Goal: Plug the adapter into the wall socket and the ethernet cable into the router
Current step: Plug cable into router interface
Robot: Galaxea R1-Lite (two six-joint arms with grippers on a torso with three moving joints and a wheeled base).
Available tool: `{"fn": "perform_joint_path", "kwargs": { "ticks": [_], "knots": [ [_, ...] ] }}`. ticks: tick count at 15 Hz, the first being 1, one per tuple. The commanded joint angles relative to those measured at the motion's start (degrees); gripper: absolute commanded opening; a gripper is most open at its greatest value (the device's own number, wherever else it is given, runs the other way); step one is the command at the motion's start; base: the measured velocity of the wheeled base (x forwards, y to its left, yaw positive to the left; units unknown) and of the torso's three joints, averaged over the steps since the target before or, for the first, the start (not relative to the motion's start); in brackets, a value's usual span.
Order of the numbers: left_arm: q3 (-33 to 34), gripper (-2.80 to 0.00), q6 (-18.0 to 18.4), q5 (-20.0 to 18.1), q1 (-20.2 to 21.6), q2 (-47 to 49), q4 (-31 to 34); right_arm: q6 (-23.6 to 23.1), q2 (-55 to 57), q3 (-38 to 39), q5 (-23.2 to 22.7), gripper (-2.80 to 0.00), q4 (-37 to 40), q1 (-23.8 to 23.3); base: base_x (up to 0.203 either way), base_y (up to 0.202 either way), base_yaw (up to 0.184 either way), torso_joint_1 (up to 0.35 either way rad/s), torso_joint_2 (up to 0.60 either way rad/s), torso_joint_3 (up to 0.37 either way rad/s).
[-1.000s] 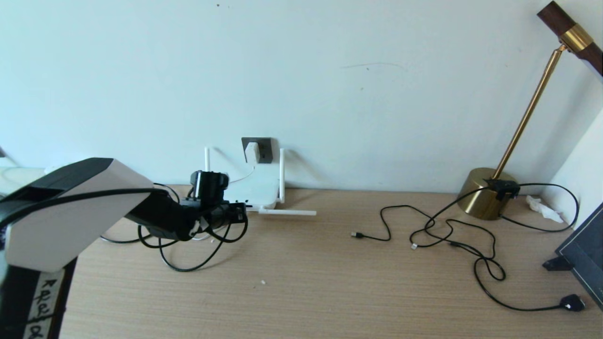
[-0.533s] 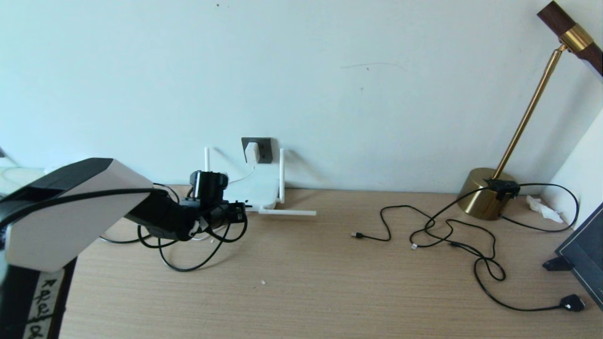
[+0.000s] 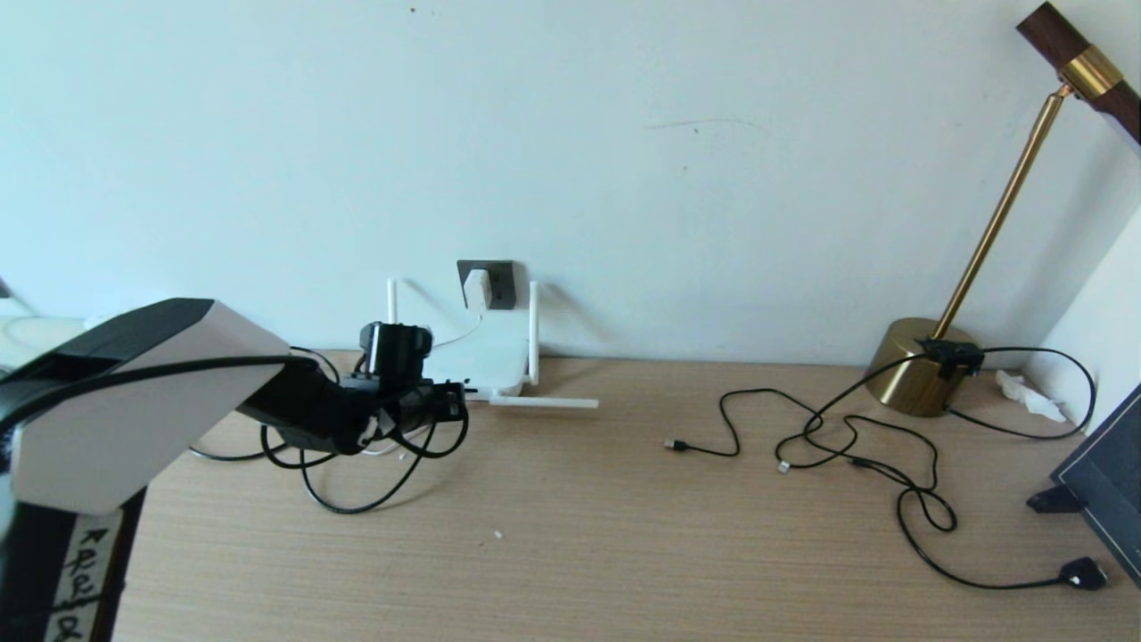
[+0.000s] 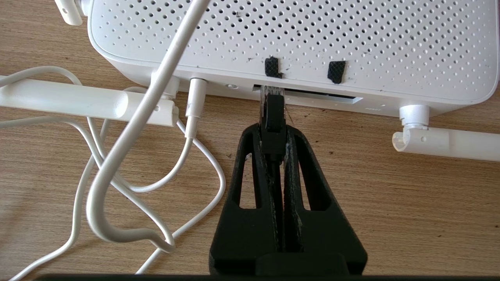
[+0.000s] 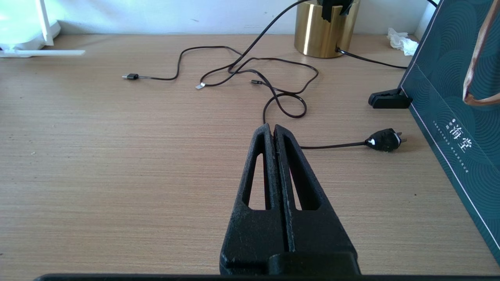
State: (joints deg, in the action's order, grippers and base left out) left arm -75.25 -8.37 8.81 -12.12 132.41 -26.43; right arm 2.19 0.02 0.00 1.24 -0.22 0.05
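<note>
The white adapter (image 3: 476,288) sits plugged in the dark grey wall socket (image 3: 499,283), its thin white cord dropping to the router (image 3: 477,361). Against the wall lies the flat white router (image 4: 289,50), antennas up and out. My left gripper (image 4: 272,130) is shut on the ethernet cable (image 4: 272,117), and the plug's clear tip meets the router's port slot. In the head view this gripper (image 3: 450,401) is at the router's front left corner, black cable loops (image 3: 357,486) hanging beneath. My right gripper (image 5: 272,128) hovers shut and empty over bare desk.
Thin black cables (image 3: 847,437) with small plugs sprawl across the right of the desk, ending at a black mains plug (image 3: 1083,572). A brass lamp (image 3: 923,366) stands at the back right, and a dark green bag (image 5: 457,97) stands at the right edge. White cords (image 4: 117,164) loop beside the router.
</note>
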Motion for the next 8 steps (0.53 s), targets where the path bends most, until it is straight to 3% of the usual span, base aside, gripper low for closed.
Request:
{"fn": "perform_joint_path", "kwargs": {
  "ticks": [1,8],
  "knots": [
    [-0.49,-2.8,-0.06,0.05,-0.01,0.29,-0.29,0.01,0.02,0.0,-0.01,-2.8,-0.04,-0.03,0.0,0.0,0.0,0.0,0.0,0.0],
    [-0.95,-2.8,-0.06,0.06,-0.01,0.65,-0.29,0.01,-0.02,0.0,-0.01,-2.8,-0.04,0.04,0.0,0.0,0.0,0.0,0.0,0.0]
  ]
}}
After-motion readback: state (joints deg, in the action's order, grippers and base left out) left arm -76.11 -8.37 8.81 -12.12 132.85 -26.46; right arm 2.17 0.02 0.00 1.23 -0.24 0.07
